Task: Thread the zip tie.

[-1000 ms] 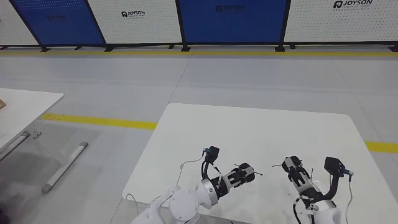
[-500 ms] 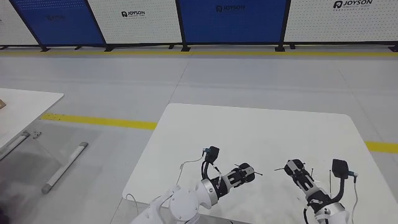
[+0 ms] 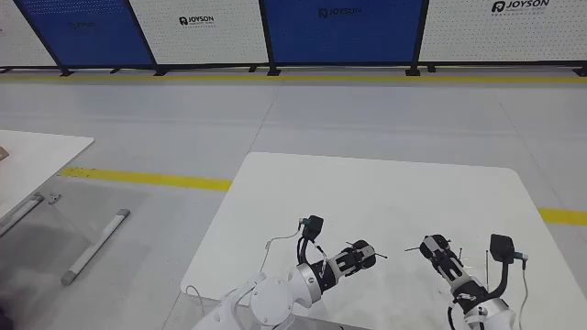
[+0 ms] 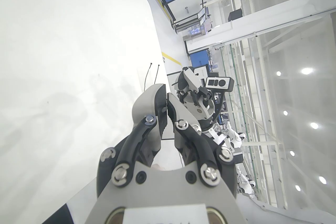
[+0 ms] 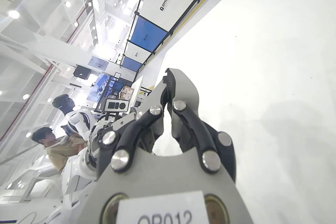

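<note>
Left gripper (image 4: 167,104) pinching the tie, ends not yet meeting

Left gripper is sitting with its fingers (image 4: 151,101) pressed together, no gap showing between them. A thin black zip tie (image 4: 148,76) is sticking out ahead of the fingertips, with a small head at its far end, over the white table (image 3: 385,192). A second dark line is running just beside it. I am reading that as its shadow, though I cannot rule out a second tie.

Further ahead of those fingertips, and apart from them, the right gripper (image 5: 166,93) is facing back, also closed tight. In the top view a short black tip is poking out of it toward the left one. I am taking that for the tail end. Whether both ends belong to one strap is hidden.

Step in hand, by my judgement: lining up tail and head before insertion. Nothing is looking threaded yet, and a gap is showing between the two ends. Next move is calling for closing that gap slowly, with the tail tip aimed square at the head's slot. Both grips need to be firm so the thin strap is not swivelling or bowing away.
</note>
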Robot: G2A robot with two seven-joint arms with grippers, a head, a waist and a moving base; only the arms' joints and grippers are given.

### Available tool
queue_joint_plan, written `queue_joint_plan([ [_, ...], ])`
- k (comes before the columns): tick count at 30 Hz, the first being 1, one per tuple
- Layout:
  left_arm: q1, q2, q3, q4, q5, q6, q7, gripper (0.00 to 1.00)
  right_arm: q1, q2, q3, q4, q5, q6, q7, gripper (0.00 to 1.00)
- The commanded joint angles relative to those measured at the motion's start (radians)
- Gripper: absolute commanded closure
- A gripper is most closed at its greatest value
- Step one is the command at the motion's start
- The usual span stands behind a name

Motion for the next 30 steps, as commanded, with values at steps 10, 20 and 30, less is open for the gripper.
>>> queue_joint_plan([
  [10, 0.000, 0.000, 0.000, 0.000, 0.000, 0.000, 0.000, 1.00, 0.021, -0.012, -0.009, 0.035, -0.011, -0.027, -0.045, 1.00],
  [20, 0.000, 0.000, 0.000, 0.000, 0.000, 0.000, 0.000, 1.00, -0.096, -0.018, 0.019, 0.030, -0.080, -0.135, -0.158, 1.00],
  [30, 0.000, 0.000, 0.000, 0.000, 0.000, 0.000, 0.000, 1.00, -0.144, -0.027, 0.050, 0.038, -0.021, -0.188, -0.195, 1.00],
])
